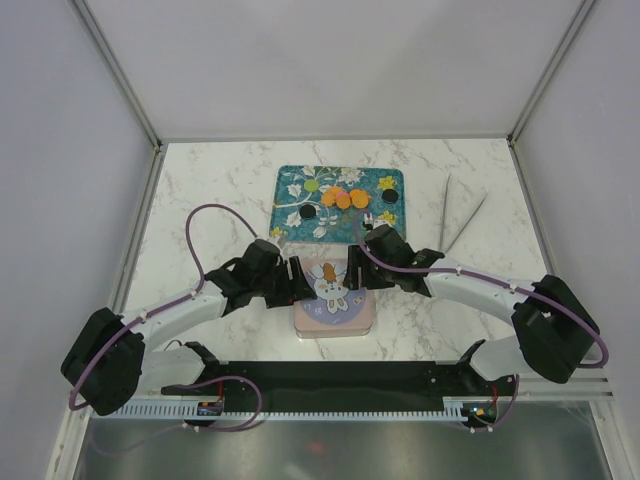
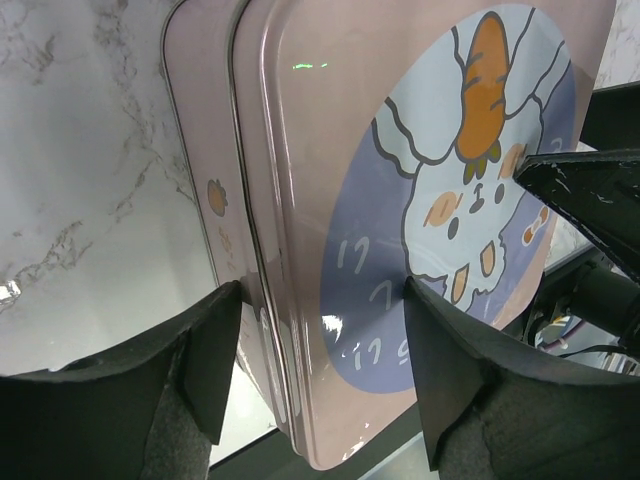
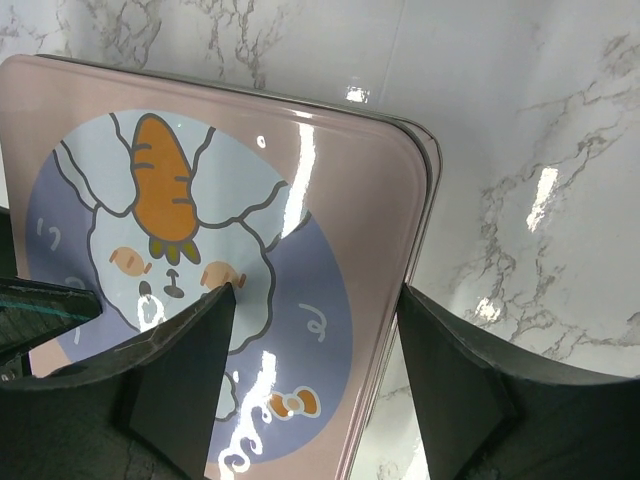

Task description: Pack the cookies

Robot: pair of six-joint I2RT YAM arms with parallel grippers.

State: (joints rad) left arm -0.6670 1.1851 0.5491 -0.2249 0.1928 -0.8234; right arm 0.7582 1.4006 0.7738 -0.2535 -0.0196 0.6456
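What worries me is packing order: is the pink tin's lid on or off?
On: the rabbit lid covers the tin, whose wall shows beneath its rim.

Top view: pink square tin lid with rabbit picture (image 1: pixel 334 292) has both side edges covered by left gripper (image 1: pixel 298 281) and right gripper (image 1: pixel 357 272). Wrist views crop it at frame edges. Interior hidden. Count of small round orange cookies (image 1: pixel 343 199) unclear: bunched, tiny.
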